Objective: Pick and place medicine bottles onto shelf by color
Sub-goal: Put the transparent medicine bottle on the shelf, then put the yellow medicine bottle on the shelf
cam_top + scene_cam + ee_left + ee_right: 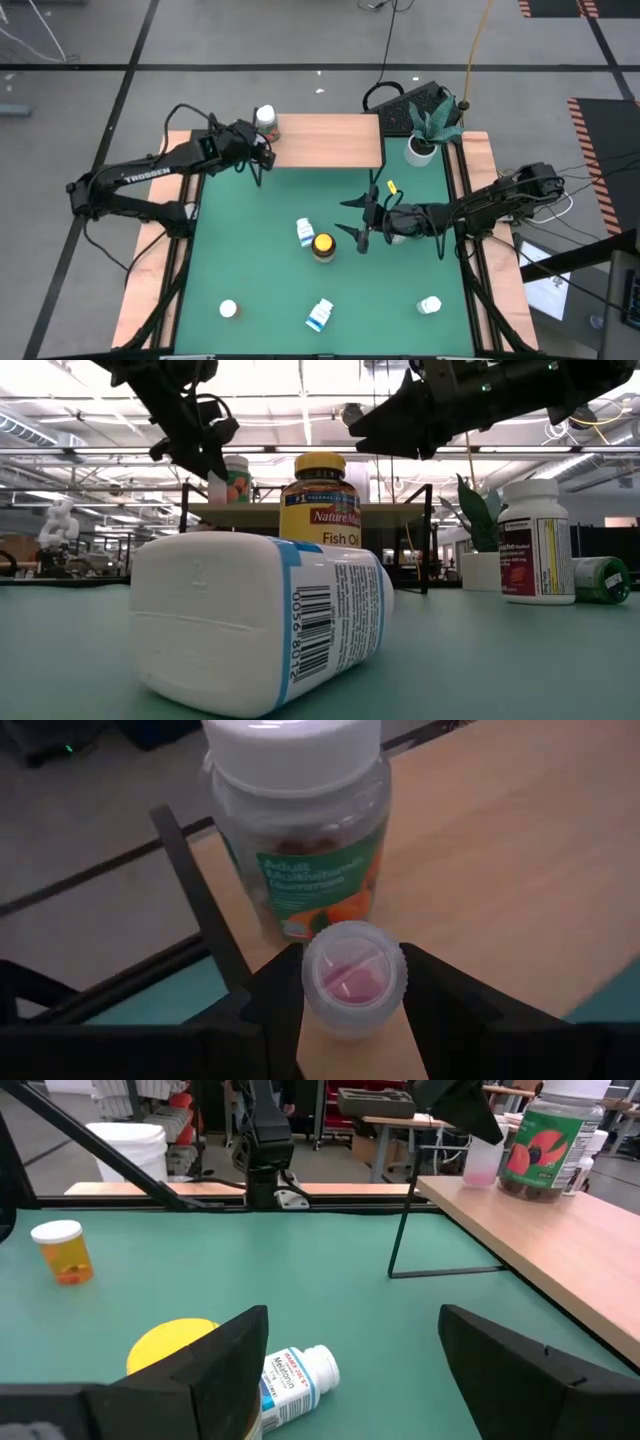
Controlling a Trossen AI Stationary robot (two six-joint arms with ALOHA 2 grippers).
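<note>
My left gripper (pixel 262 150) is shut on a small pink see-through bottle (pixel 352 975) at the shelf's near left corner (pixel 283 160). A clear gummy bottle with a white lid (pixel 300 830) stands upright on the light wood shelf (pixel 330 140), just beyond the pink one. My right gripper (pixel 362 215) is open and empty above the green mat. Close by on the mat stand the amber bottle with a yellow lid (pixel 323 245) and lies a white blue-labelled bottle (pixel 305 232). My left gripper pinches the pink bottle's sides just below its ribbed cap (pixel 352 1010) between its two fingers (pixel 275 1010). The fingers slant down from the table's left. The bottle stands upright over the shelf top (pixel 480 1165). I cannot tell whether its base touches the wood.
More bottles are on the mat: a white-lidded one (pixel 228 309), a white and blue one lying down (pixel 320 315), a white one (pixel 430 304), and a green one lying down (pixel 600 580). A potted plant (pixel 420 148) stands at the shelf's right end.
</note>
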